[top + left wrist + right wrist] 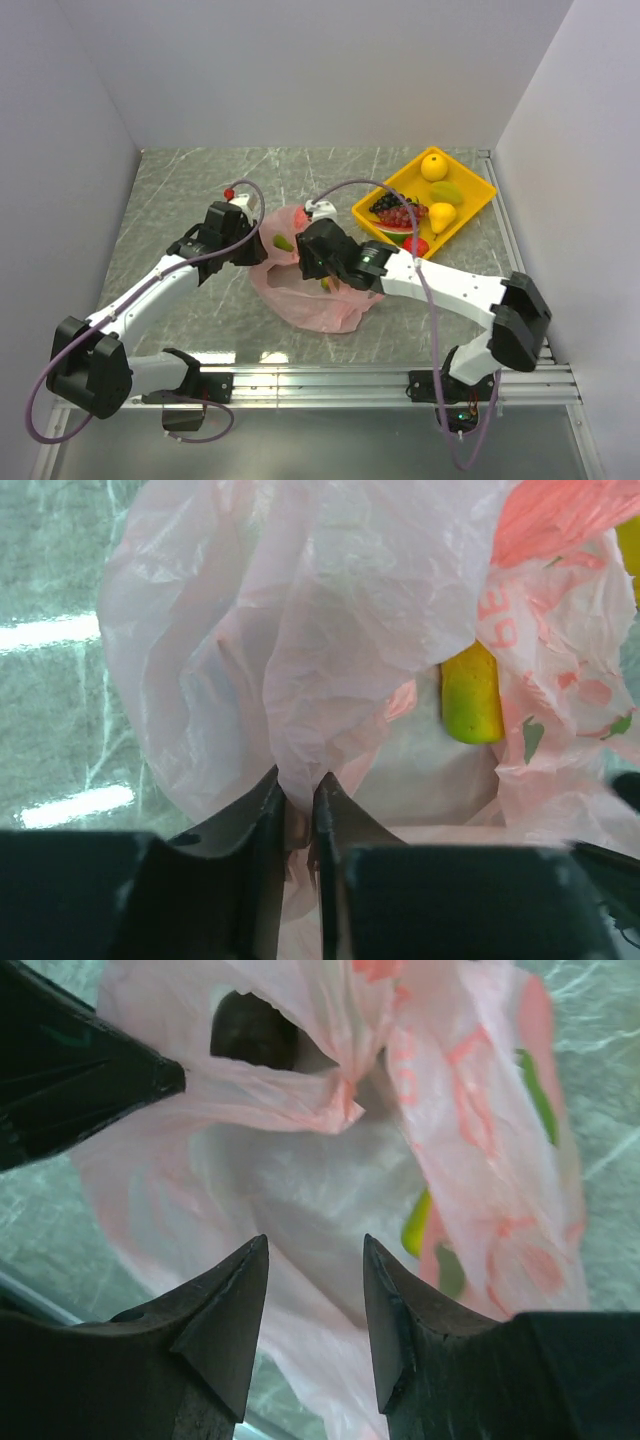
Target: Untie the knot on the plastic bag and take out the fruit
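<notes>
Top view: the pink plastic bag [315,290] lies on the table [180,190] between both arms.

Left wrist: the left claw [298,780] pinches its film, probably to anchor it.

Right wrist: the right claw [315,1250] gapes empty near the knot [345,1095], apparently lining up.

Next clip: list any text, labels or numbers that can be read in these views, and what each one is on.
"be": red lettering on the pink plastic bag, left wrist view; it is tilted and cut off by folds, so the reading is uncertain.
Other red print on the bag, right wrist view: too crumpled and blurred to read.
On the yellow tray, top view: no text visible.
</notes>
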